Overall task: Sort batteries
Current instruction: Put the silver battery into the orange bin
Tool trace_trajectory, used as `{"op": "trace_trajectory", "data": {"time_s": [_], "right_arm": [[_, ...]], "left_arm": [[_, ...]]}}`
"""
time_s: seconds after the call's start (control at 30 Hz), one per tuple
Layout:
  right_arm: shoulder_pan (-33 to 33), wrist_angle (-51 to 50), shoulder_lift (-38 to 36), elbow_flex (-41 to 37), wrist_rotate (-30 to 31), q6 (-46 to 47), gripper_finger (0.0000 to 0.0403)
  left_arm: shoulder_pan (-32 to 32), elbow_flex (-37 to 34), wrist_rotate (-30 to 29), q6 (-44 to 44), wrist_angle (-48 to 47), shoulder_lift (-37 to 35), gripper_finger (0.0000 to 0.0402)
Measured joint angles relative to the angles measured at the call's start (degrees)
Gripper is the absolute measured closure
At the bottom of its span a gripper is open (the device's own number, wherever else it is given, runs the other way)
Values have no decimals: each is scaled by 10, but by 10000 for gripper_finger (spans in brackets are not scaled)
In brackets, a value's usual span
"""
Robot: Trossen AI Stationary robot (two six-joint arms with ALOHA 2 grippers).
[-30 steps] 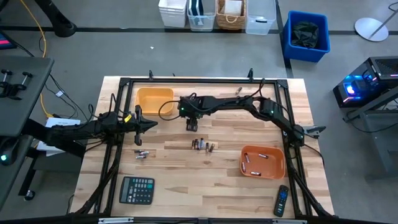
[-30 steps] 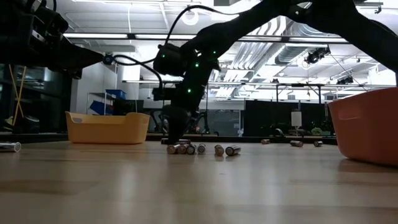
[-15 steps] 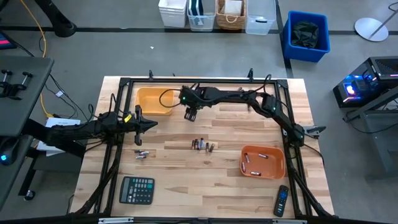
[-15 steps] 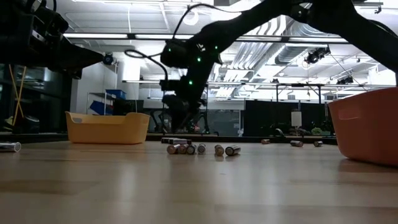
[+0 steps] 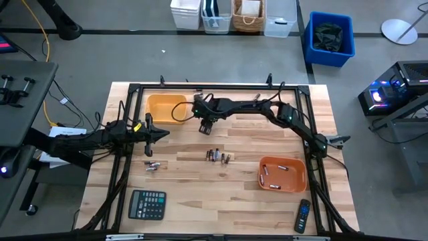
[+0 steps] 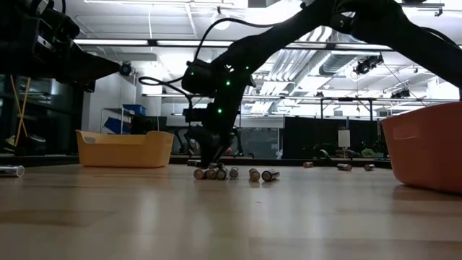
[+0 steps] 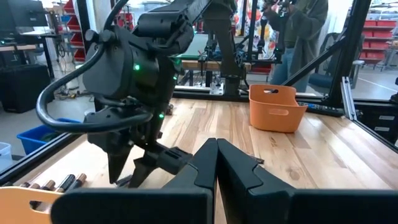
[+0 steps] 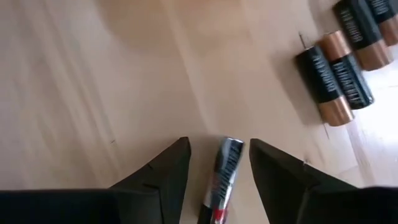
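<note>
Wooden bench [image 5: 200, 194] carrying all. Right hand [image 5: 206, 125], now back down from its lift a moment ago, narrowing spread fingers around a silvery battery [image 8: 224, 171] beside the yellow bin [image 5: 166, 108]; likely grabbing next. Left hand [image 5: 155, 134] pressed together, waiting.

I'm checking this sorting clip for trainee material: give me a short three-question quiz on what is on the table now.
1. True or false: the left claw is shut.
2. What lies between the fingers of the right claw? A) a silvery battery B) a calculator C) a remote
3. Fill in: batteries already lie inside the ___ bin.
Key: 1 true; 2 A; 3 orange, the orange bin.
</note>
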Motion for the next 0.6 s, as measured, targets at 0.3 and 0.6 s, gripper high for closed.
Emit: {"op": "trace_trajectory", "data": {"time_s": [0.3,0.6], "right_arm": [[5,-46,-1,1,-59,-27,369],[22,-110,7,83,-93,-31,369]], "left_arm": [[0,0,0,0,0,0,401],[0,0,0,0,0,0,401]]}}
